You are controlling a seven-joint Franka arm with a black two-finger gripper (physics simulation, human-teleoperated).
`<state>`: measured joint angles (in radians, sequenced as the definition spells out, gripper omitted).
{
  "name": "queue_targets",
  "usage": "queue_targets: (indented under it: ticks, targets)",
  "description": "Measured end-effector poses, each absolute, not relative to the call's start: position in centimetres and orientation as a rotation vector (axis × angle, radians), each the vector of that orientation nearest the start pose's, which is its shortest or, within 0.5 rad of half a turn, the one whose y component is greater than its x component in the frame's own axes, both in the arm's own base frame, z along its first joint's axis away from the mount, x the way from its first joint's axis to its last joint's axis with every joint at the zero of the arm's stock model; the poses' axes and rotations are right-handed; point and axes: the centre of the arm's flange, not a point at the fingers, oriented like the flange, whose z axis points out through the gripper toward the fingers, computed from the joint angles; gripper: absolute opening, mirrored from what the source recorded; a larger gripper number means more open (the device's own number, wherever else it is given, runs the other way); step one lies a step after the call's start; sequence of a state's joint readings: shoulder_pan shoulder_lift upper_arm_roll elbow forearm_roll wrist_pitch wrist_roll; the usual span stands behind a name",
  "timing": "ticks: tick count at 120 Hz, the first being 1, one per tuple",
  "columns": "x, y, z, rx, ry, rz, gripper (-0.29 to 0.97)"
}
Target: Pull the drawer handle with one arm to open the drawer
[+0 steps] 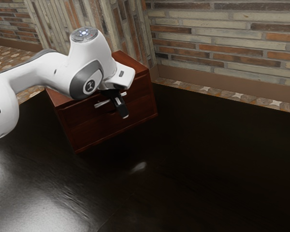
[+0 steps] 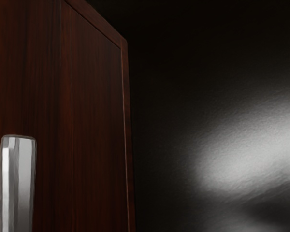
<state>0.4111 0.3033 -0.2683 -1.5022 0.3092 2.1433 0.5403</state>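
Drawer handle (image 1: 104, 102) right at gripper (image 1: 121, 110), can't tell if clamped or spread; pull w/o solid hold & you'll slip off, nothing opens.

One wooden cabinet (image 1: 87, 126) — one silver handle (image 2: 18, 183) on it (a bar) — one dark table (image 1: 208, 169), one arm (image 1: 38, 75).

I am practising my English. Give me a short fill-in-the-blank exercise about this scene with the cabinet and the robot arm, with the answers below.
1. The cabinet is made of reddish-brown ____.
2. The black gripper belongs to an arm whose colour is ____.
3. The gripper is close to the cabinet's silver ____.
4. The cabinet stands on a dark, shiny ____.
Missing words: wood; white; handle; table.
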Motion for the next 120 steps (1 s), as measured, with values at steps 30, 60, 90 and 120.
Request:
queue_targets:
  ticks: [30,60,90,120]
  targets:
    - [66.6,13.1,53.7,-2.718,0.678,-0.357,0.68]
    - [66.0,12.9,53.1,-2.724,0.673,-0.335,0.66]
    - [65.5,11.3,53.1,-2.720,0.695,-0.331,0.68]
    - [64.7,10.6,52.4,-2.726,0.697,-0.311,0.68]
